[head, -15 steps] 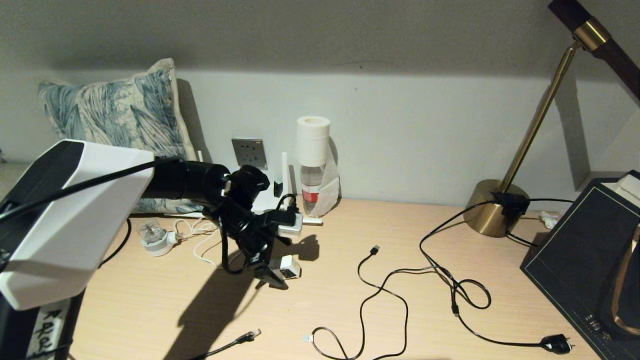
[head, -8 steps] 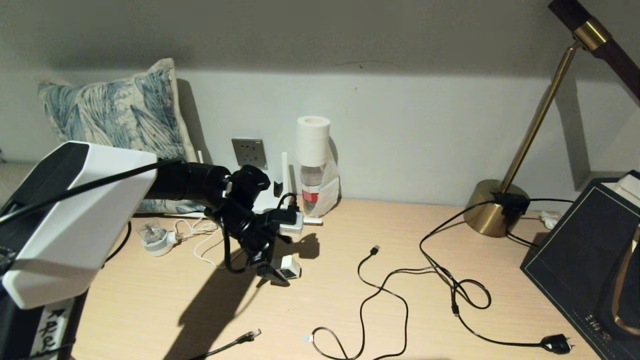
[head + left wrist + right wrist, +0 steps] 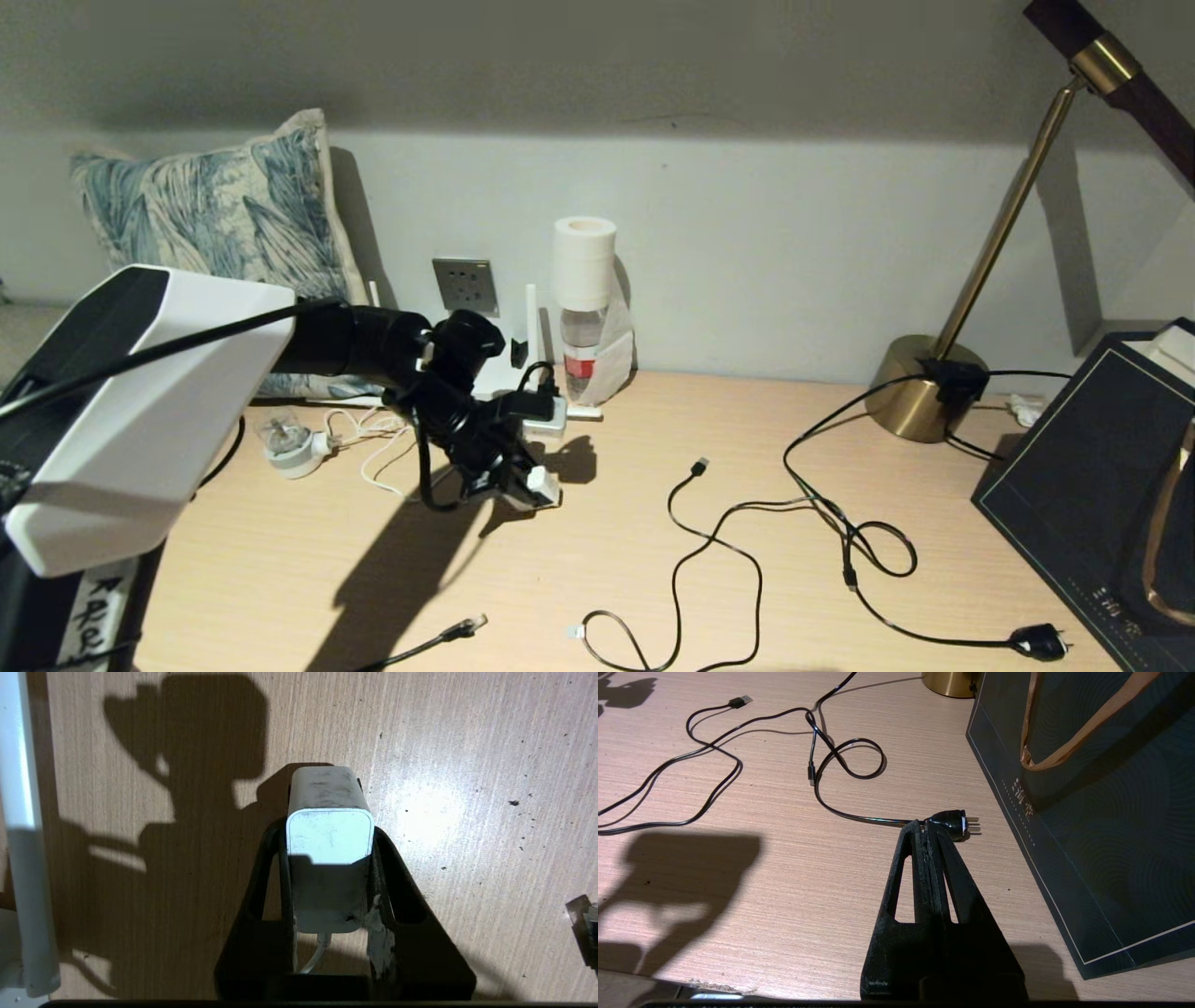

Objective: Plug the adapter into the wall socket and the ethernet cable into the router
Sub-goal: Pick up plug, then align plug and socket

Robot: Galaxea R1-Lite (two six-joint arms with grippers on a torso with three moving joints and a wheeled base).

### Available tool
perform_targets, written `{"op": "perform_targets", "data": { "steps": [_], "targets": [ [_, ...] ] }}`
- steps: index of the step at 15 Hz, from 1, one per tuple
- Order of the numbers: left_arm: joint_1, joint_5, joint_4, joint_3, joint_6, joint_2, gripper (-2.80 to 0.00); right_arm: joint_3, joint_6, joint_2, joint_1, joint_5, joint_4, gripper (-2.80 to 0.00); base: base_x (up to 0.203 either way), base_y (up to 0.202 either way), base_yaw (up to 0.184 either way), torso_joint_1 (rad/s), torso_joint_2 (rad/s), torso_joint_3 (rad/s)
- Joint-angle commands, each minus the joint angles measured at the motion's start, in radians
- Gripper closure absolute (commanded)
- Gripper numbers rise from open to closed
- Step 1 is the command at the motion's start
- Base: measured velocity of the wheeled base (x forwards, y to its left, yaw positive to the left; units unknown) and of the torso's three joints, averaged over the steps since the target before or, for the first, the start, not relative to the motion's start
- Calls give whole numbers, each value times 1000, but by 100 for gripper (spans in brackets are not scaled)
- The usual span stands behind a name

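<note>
So far, neither connection is made. The adapter (image 3: pixel 329 833) sits between the fingers of the left gripper (image 3: pixel 523 485), which is clamped on its sides just above the surface (image 3: pixel 653 560), below and in front of the wall socket (image 3: pixel 465 284). The wall socket is unoccupied. The router (image 3: pixel 504 373) lies at the wall just below the wall socket. The ethernet cable (image 3: pixel 464 626) lies loose on the surface, well forward of the wall socket. The right gripper (image 3: pixel 928 833) is closed on nothing, parked far right. Both insertions remain.
</note>
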Motion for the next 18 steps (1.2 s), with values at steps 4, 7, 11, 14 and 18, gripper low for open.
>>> {"op": "perform_targets", "data": {
  "steps": [4, 7, 11, 14, 18],
  "targets": [
    [15, -64, -86, 49, -42, -117, 0, 0, -1, 0, 0, 1, 1, 0, 0, 0, 0, 0, 0, 0],
    [18, -99, -108, 119, -255, -355, 0, 0, -1, 0, 0, 0, 1, 0, 0, 0, 0, 0, 0, 0],
    [131, -197, -162, 164, -447, -675, 0, 0, -1, 0, 0, 1, 1, 0, 0, 0, 0, 0, 0, 0],
    [244, -166, -218, 201, -670, -861, 0, 0, -1, 0, 0, 1, 1, 0, 0, 0, 0, 0, 0, 0],
    [271, -154, -280, 283, -1409, -1001, 0, 0, -1, 0, 0, 1, 1, 0, 0, 0, 0, 0, 0, 0]
  ]
}}
